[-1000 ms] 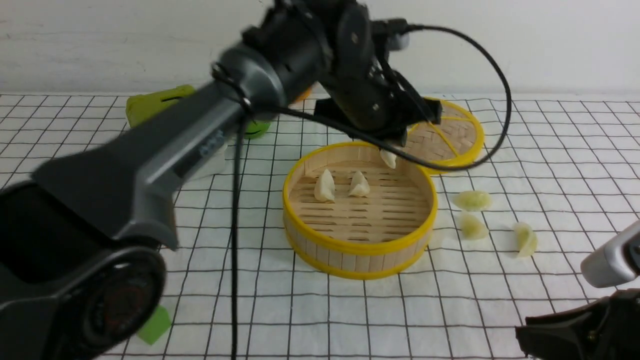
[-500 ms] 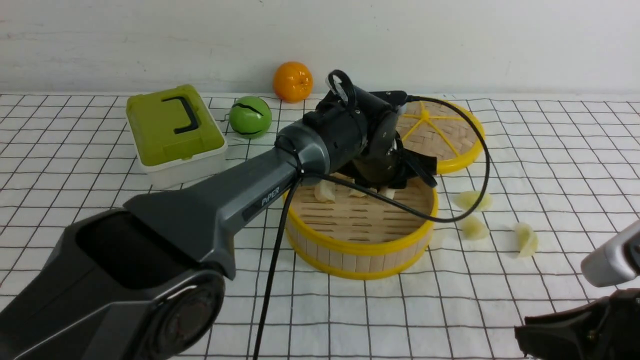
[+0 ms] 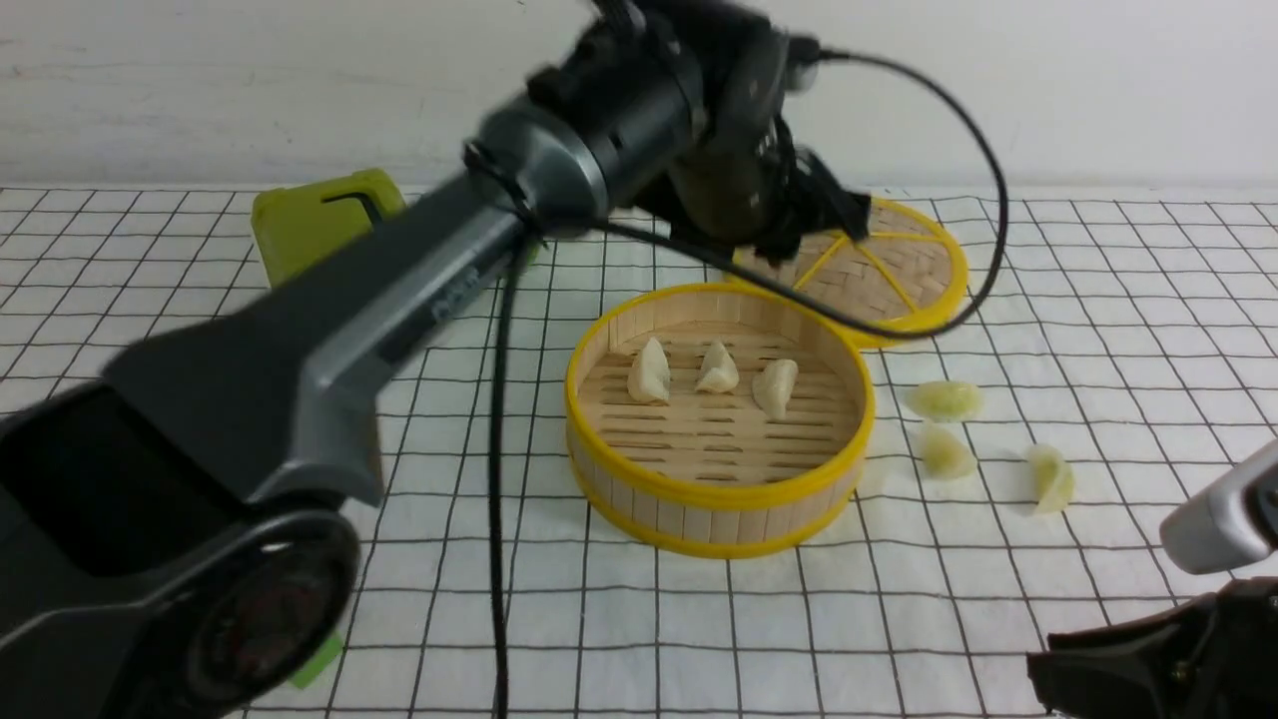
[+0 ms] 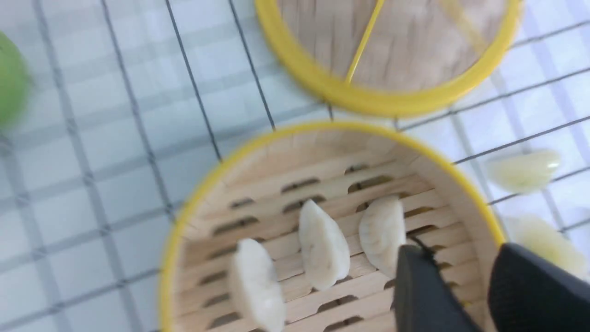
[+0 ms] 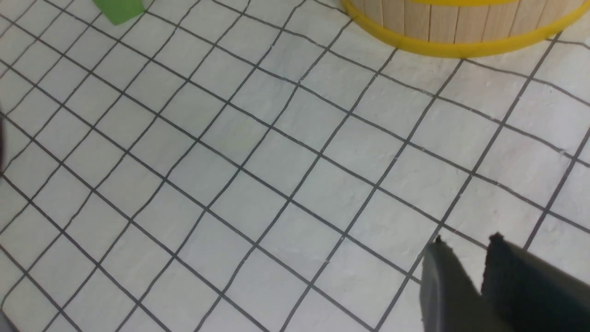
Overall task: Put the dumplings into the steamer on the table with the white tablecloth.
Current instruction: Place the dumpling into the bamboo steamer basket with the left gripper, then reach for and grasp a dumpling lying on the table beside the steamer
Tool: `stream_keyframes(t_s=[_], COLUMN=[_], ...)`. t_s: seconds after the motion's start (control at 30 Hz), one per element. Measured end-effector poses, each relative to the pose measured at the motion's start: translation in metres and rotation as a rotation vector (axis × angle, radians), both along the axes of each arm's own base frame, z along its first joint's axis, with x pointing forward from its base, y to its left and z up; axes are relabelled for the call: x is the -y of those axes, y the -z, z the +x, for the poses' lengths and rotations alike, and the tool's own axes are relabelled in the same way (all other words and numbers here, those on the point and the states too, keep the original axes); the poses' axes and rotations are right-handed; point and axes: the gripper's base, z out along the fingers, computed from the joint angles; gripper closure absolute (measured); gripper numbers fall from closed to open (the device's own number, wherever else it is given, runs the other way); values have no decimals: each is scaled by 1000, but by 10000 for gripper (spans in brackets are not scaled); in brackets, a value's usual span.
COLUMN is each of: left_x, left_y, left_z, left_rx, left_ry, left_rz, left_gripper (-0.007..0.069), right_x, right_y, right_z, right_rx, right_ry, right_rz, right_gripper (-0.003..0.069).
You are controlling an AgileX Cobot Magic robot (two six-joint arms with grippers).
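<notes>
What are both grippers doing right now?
Left gripper: open, holding nothing.
Right gripper: slightly open, holding nothing.

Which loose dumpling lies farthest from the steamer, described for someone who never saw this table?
Find the round yellow-rimmed steamer mid-table on the white tablecloth; three dumplings lie loose on the cloth to its right. The target dumpling is the outermost one, lying alone. Unlike the rear dumpling and the middle dumpling, which sit close beside the basket, it stands well clear of it.
</notes>
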Motion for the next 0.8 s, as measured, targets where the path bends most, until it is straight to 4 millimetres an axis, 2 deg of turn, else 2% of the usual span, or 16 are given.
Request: stream_keyframes(t_s=[0.03,0.07,0.1,0.13,0.17,0.2,0.3,0.37,0.47,0.53,0.6,0.63,0.67,0.73,0.8], left_x=[-6,-17,-22,-38,-50,-63,-91,-104,-121,-128,-147,-148,-160,-178,-198], left_y=[-17,-42,-51,-83,-103,-125,-158,-166,-160,-146,-124,-117,-102,-87,-64], left_z=[-7,-20,-26,-44,-56,-71,-104,-122,-143,-152,-175,-175,-188,-208,-230], left_rx=[27,62,73,133,178,230,291,286,241,191,120,101,68,59,49], left_ry=[17,32,34,43,39,29,6,3,6,8,-14,-19,-41,-75,-124], left_rz=[9,21,20,30,29,15,-15,-21,8,46,91,104,123,128,133], left_gripper=[474,522,531,603,636,637,637,637,637,637,637,637,637,637,637], right_x=[0,0,0,0,0,-1,-2,-4,-6,-7,-9,-9,-10,-8,-4], right_y=[0,0,0,1,1,0,-7,-11,-15,-14,-8,-10,-1,9,21], right_z=[0,0,0,2,5,9,29,46,77,94,126,130,149,173,202], right_rx=[-3,-17,-18,-44,-65,-86,-120,-124,-137,-144,-153,-145,-159,-170,-192], right_ry=[4,17,19,40,55,70,104,111,121,122,116,117,117,137,189], right_rz=[3,14,15,23,28,29,15,-17,-80,-119,-206,-211,-258,-300,-308], right_gripper=[519,514,514,503,491,476,412,370,300,267,230,228,219,214,211])
